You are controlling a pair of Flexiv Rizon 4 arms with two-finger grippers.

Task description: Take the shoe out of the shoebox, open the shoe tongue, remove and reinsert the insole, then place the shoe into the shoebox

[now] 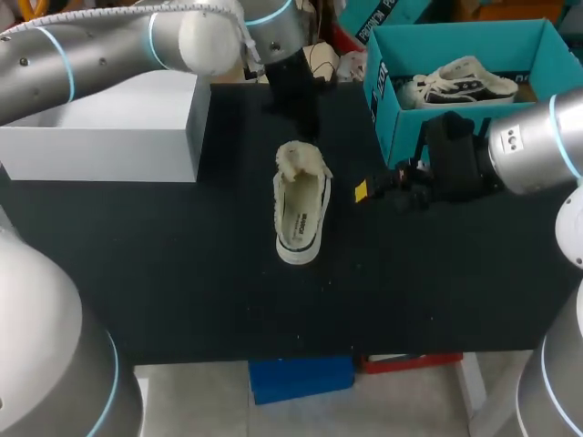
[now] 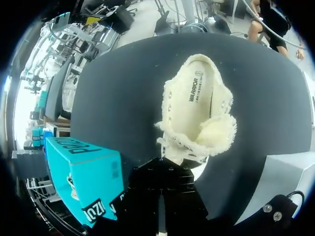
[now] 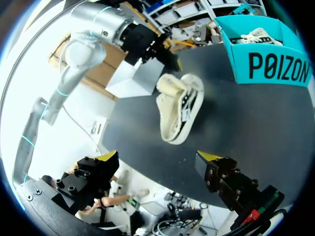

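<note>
A cream, fleece-lined shoe (image 1: 301,214) lies on the black table, its tongue (image 2: 216,135) folded out over the toe end. My left gripper (image 1: 299,123) comes in from the far side and stands shut at the toe end, just clear of the tongue; its fingertips are hidden in the left wrist view. To the right of the shoe (image 3: 179,105), my right gripper (image 3: 158,156) hangs open with nothing between its wide-spread yellow tips. The teal shoebox (image 1: 392,118) stands open at the back right.
A second, white and black shoe (image 1: 460,82) lies inside the shoebox (image 3: 266,69). A grey box (image 1: 109,137) stands at the back left, close to my left arm. Bare black table lies in front of the shoe.
</note>
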